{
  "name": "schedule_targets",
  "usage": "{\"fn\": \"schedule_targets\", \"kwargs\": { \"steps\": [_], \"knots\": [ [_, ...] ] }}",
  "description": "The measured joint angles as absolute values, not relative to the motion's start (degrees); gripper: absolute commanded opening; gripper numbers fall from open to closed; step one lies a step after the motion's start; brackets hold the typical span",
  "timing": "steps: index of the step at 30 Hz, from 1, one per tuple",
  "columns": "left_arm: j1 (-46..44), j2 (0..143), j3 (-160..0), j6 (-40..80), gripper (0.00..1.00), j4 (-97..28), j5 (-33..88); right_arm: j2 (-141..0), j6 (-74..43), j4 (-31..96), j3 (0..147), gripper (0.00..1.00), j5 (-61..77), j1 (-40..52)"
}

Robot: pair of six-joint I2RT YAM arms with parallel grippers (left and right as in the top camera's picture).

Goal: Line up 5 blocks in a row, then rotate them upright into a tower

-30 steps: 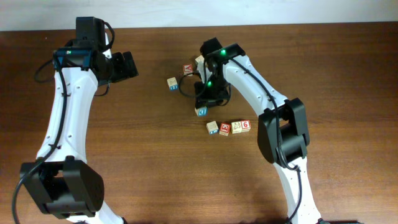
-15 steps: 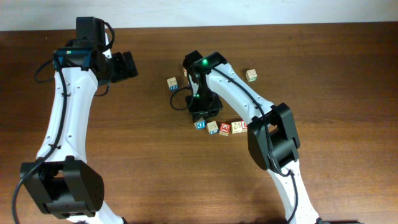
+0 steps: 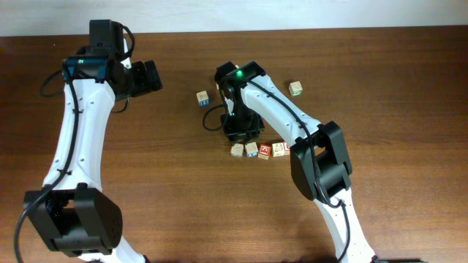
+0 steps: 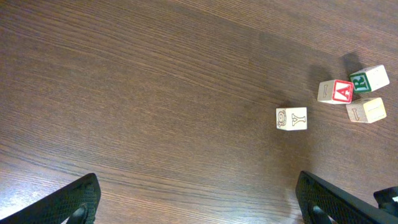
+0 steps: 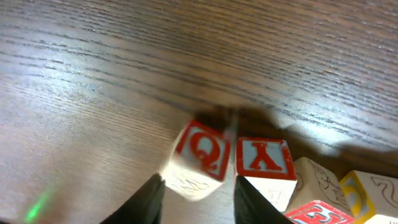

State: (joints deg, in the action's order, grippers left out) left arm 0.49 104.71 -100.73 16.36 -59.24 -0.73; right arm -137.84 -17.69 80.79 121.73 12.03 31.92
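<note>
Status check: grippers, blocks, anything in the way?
Left gripper open, empty. Right gripper straddles tilted Q block, grip unclear. X block tight alongside.

Pale matt wooden blocks (image 3: pixel 251 150) on dark, grained wood table (image 3: pixel 402 109)

Lab: 2 robot arms (image 3: pixel 73 139), table (image 3: pixel 409 73).

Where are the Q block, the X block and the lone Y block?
Q block (image 5: pixel 202 151), right wrist view, its red Q face.
X block (image 5: pixel 263 157), right wrist view, its red X face.
lone Y block (image 4: pixel 291 118), left wrist view, its top face.
</note>
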Motion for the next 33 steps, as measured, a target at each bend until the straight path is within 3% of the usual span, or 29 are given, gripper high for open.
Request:
{"fn": "schedule_targets", "kwargs": {
  "steps": [12, 21, 24, 33],
  "knots": [
    [0.49, 104.71, -100.73, 16.36, 0.99, -59.24, -0.73, -137.86, -17.78, 80.88, 124.20, 0.34, 11.84, 31.92],
    [0.49, 104.71, -100.73, 16.36, 0.99, -59.13, -0.73, -137.47, -15.57, 96.88, 154.26, 0.34, 12.05, 29.58],
    [0.49, 104.71, -100.73, 16.36, 0.99, -59.16, -0.73, -135.61, -13.74, 96.97, 160.62, 0.34, 14.59, 27.59],
    [0.49, 104.71, -100.73, 16.36, 0.99, -58.70, -0.73, -113.99, -10.26, 96.97, 161.73, 0.41, 17.56, 19.59]
  ]
}}
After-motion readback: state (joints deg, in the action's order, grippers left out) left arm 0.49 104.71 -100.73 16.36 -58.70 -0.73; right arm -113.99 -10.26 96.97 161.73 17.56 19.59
